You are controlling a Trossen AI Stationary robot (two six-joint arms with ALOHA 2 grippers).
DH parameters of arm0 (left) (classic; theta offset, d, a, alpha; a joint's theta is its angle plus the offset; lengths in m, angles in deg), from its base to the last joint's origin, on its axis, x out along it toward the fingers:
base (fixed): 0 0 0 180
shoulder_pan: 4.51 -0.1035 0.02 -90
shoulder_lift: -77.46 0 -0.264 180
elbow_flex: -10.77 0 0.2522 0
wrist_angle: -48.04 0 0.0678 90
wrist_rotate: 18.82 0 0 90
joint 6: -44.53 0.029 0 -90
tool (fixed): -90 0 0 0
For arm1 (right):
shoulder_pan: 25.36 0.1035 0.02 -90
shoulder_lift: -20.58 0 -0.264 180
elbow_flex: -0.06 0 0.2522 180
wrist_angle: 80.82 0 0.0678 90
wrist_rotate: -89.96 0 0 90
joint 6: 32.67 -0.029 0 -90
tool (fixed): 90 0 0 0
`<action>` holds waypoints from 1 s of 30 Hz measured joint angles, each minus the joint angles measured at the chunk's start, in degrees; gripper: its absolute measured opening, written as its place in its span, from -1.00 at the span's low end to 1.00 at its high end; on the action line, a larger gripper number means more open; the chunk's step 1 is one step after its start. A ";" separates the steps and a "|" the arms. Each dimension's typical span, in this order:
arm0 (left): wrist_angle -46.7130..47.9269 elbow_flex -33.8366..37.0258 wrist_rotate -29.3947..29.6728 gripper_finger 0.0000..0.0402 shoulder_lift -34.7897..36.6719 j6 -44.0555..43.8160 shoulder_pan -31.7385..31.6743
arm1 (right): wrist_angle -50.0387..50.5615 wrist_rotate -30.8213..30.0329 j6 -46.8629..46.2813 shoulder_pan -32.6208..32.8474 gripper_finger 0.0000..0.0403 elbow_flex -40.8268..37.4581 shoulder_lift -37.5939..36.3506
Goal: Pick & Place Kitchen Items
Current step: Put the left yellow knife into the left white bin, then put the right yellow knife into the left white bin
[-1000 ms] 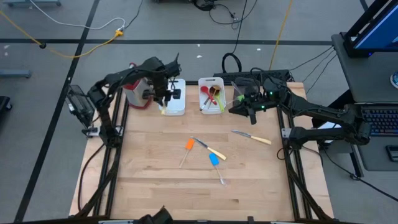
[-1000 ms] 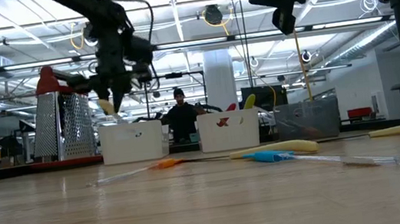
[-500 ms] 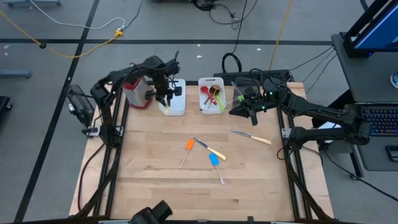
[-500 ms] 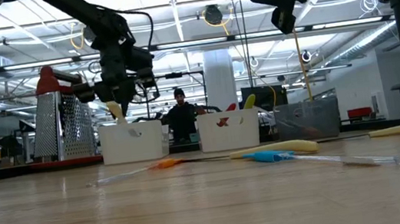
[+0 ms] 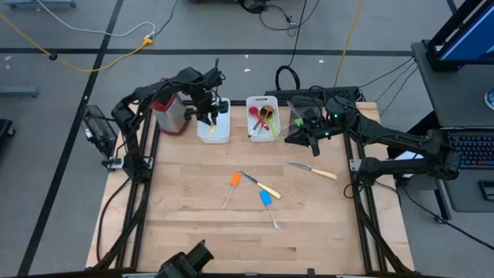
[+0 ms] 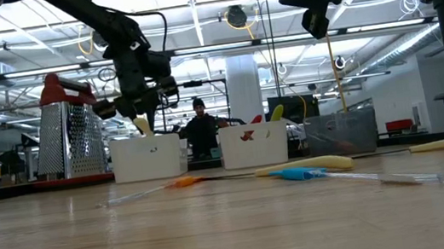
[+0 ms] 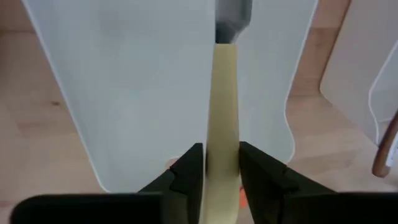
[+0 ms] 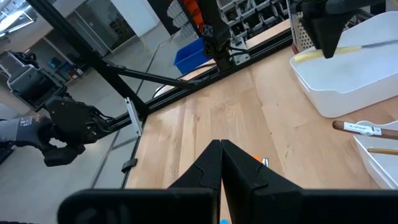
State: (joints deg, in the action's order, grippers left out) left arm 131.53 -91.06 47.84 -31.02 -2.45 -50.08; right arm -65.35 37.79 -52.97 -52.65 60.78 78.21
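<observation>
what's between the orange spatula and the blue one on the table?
A cream-handled knife lies diagonally between the orange spatula and the blue spatula; the high view shows it.

Cream-handled knife hung handle-up over the left white bin near the table's far edge, blade pointing into it. Red and green utensils lay in the neighbouring bin. On the bare table: orange spatula, second cream-handled knife and blue spatula mid-table; third knife toward the right edge.
</observation>
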 joint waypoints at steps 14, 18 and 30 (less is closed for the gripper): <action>2.26 0.00 0.91 -0.09 0.00 2.08 -0.14 | 0.00 0.00 -0.02 0.00 -1.00 0.00 0.00; 2.09 0.00 2.26 -0.09 0.00 2.49 -0.09 | -0.02 0.00 -0.02 0.00 -1.00 0.00 0.00; -4.80 0.04 3.99 -0.08 2.88 5.89 -0.08 | 0.65 0.00 -0.02 0.00 -1.00 0.00 0.00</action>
State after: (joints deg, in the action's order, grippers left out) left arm 126.73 -91.02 51.82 -28.14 3.44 -50.17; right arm -64.69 37.79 -52.99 -52.65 60.78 78.21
